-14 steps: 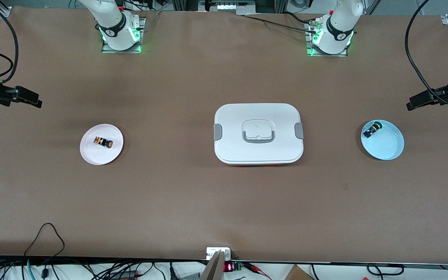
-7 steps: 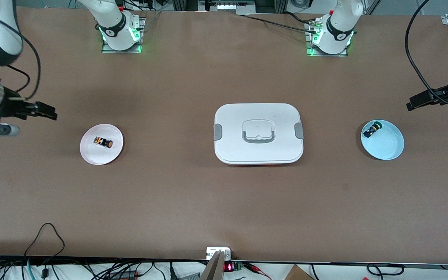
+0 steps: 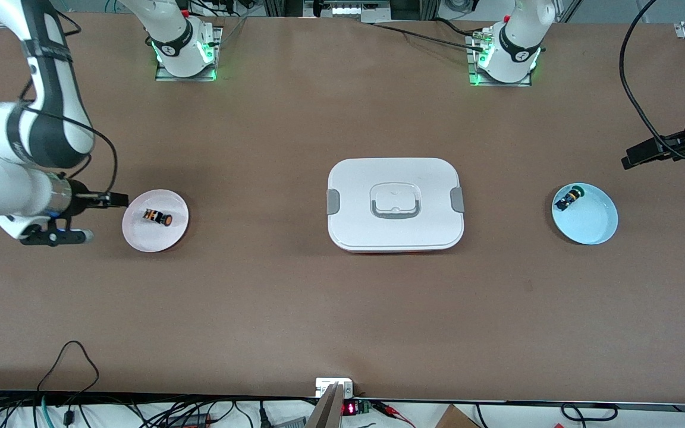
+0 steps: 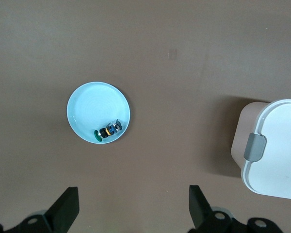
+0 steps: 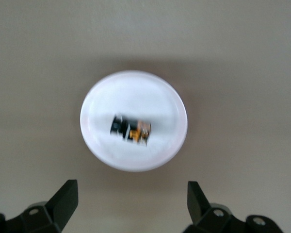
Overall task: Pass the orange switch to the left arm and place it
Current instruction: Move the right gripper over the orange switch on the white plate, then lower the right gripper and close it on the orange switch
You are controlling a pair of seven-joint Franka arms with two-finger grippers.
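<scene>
The orange switch (image 3: 157, 217) lies on its side on a small white plate (image 3: 146, 236) toward the right arm's end of the table. My right gripper (image 3: 118, 200) is open and empty, in the air just off that plate's rim. The right wrist view shows the plate (image 5: 136, 90) and the switch (image 5: 131, 129) ahead of my open right gripper (image 5: 131, 204). The white box (image 3: 395, 204) with grey clips lies shut at the table's middle. My left gripper (image 3: 631, 158) is open and empty and waits over the left arm's end; its open fingers frame bare table in the left wrist view (image 4: 133, 211).
A light blue plate (image 3: 593, 221) holds a black-and-blue switch with a green cap (image 3: 569, 197) toward the left arm's end. Both show in the left wrist view: the plate (image 4: 92, 104), the switch (image 4: 109, 130) and a corner of the box (image 4: 276, 145). Cables run along the table's near edge.
The right arm has swung in from the table's end and its gripper now hangs just beside the white plate. The left arm has not moved.
</scene>
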